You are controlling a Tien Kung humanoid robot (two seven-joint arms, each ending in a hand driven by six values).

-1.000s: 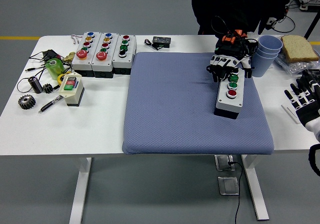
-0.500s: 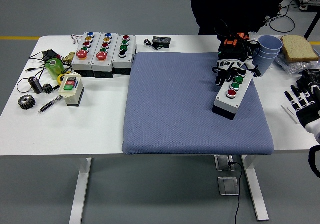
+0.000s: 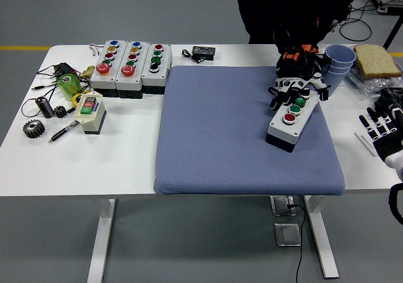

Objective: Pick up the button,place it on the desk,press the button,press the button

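The robot's right hand (image 3: 383, 127) is black with white plates along the backs of its fingers (image 3: 371, 124), giving a segmented, jointed look; a white cuff follows at the wrist and a black arm link shows below it. A second robotic hand (image 3: 295, 86) at the far side has the same black-and-white fingers, an orange block behind the knuckles and thin black cables looping above. The person (image 3: 293, 9) behind wears black clothing.

A white button box (image 3: 291, 121) with red and green buttons lies angled on the blue mat (image 3: 220, 138), right side.
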